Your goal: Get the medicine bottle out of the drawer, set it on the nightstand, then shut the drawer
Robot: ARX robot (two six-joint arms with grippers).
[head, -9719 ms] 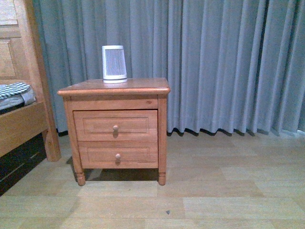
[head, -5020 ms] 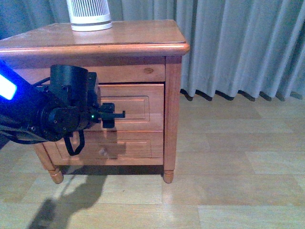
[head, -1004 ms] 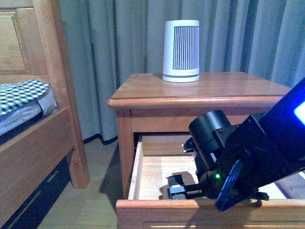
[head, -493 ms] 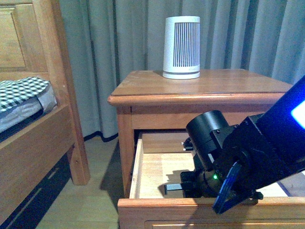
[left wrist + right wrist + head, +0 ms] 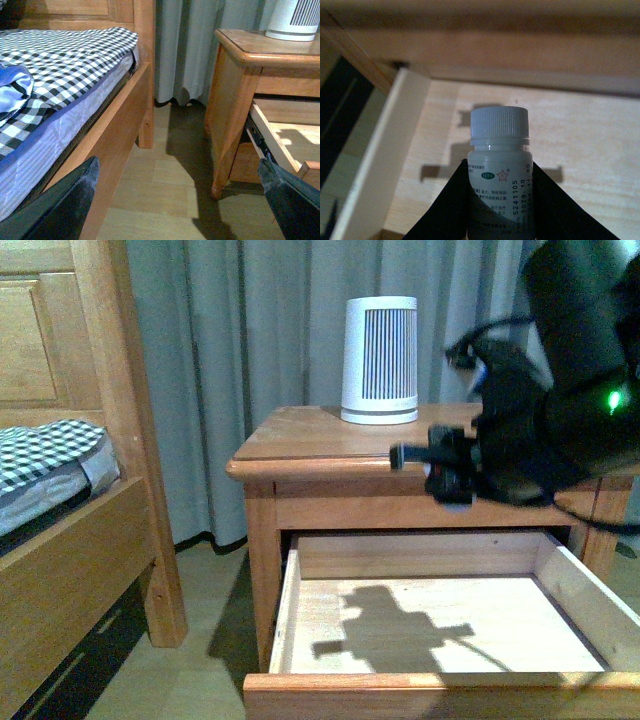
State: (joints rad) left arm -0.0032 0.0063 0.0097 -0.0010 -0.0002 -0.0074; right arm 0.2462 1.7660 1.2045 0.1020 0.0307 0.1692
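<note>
My right gripper (image 5: 500,202) is shut on the medicine bottle (image 5: 500,165), a small white bottle with a ribbed white cap, held upright between the black fingers (image 5: 447,205). In the front view the right gripper (image 5: 440,468) hangs above the open drawer (image 5: 285,610), level with the front edge of the nightstand (image 5: 320,435); the bottle cannot be made out there. The drawer's pale inside shows only the arm's shadow. My left gripper (image 5: 182,200) is open and empty, low over the floor between the bed and the nightstand (image 5: 235,85).
A large white ribbed device (image 5: 380,360) stands at the back of the nightstand top. A wooden bed frame (image 5: 90,530) with checked bedding (image 5: 65,65) stands to the left. Grey curtains (image 5: 250,360) hang behind. The drawer also shows in the left wrist view (image 5: 272,140).
My right gripper has risen out of the drawer with the bottle, from down inside it to the height of the nightstand's top edge. The drawer stays open.
</note>
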